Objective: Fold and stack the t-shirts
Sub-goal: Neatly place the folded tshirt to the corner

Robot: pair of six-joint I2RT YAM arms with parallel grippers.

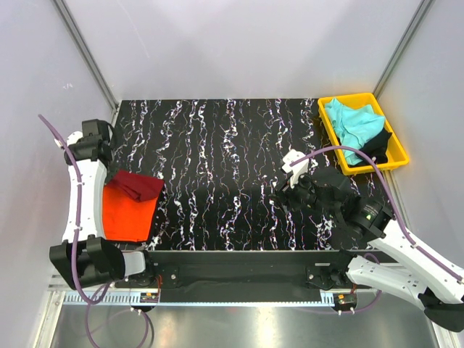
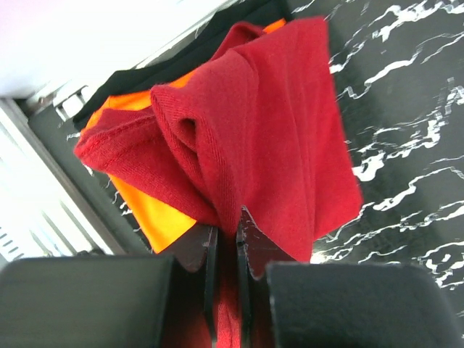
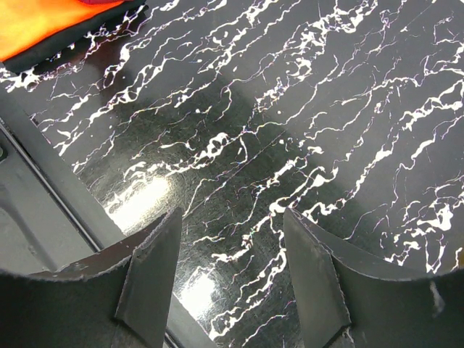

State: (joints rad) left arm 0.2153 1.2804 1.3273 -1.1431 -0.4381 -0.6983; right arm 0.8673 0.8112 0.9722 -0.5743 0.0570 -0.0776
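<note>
A folded bright orange t-shirt (image 1: 127,214) lies at the table's left front, with a black cloth edge (image 2: 170,67) showing under it. A dark red t-shirt (image 1: 143,186) hangs bunched over the orange one's far end, and my left gripper (image 1: 116,176) is shut on it. In the left wrist view the red t-shirt (image 2: 275,130) fills the middle, pinched between the left gripper's (image 2: 226,235) jaws above the orange t-shirt (image 2: 148,210). My right gripper (image 1: 291,174) hovers open over bare table at the right, and the right gripper (image 3: 232,239) holds nothing.
A yellow tray (image 1: 397,156) at the back right holds a crumpled turquoise t-shirt (image 1: 351,122) and a black cloth (image 1: 377,143). The black marbled table (image 1: 232,152) is walled left, back and right. The orange t-shirt (image 3: 43,18) shows in the right wrist view's top left corner.
</note>
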